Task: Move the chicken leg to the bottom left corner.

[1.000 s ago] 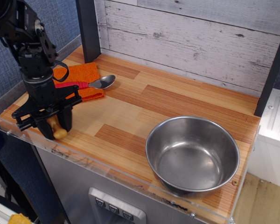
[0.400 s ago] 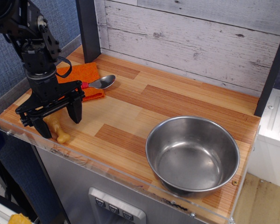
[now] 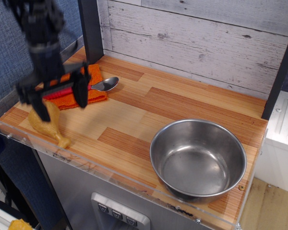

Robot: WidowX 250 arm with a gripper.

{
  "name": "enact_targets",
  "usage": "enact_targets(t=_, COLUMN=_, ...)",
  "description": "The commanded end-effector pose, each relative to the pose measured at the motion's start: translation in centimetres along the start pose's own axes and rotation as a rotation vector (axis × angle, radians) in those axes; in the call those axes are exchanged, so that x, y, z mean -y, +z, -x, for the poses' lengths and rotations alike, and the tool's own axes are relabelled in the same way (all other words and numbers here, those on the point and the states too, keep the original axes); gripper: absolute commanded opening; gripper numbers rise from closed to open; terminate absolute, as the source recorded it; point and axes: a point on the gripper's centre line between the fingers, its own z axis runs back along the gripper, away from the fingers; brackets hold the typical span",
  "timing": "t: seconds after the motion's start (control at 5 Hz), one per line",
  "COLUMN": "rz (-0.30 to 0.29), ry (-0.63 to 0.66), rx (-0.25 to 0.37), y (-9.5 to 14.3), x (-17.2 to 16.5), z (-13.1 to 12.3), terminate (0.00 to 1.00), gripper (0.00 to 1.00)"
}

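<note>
Leg (image 3: 47, 125) lies in the desk's bottom left corner (image 3: 12, 125); pincer (image 3: 61, 97), wide and empty above it, should lift straight clear.

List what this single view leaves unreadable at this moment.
- Gripper: motion-blurred, so finger detail is soft; the arm above is cut by the top edge.
- Chicken leg: its fat end is partly behind one finger.
- Spoon: red handle crossed by the gripper.
- Orange cloth: partly covered.
</note>
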Motion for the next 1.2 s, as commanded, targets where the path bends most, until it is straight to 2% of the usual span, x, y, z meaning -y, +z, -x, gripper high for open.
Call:
enact_targets(t=0.0, rz=0.039, ry=-0.049, rx=0.078, y=5.9, x=1.7, z=1.6, terminate=0.00, gripper=1.00)
enact_targets(t=0.2, rz=0.046, ry=-0.101, rx=0.113, y=8.1, x=2.8, z=3.0, terminate=0.00, gripper=1.00)
enact_targets(t=0.4, rz=0.053, ry=-0.130, rx=0.144, y=9.4, x=3.4, z=4.0, terminate=0.00, gripper=1.00)
enact_targets(t=1.0, rz=0.043, ry=-0.135, rx=0.157, y=9.5, x=3.6, z=4.6, terminate=0.00, gripper=1.00)
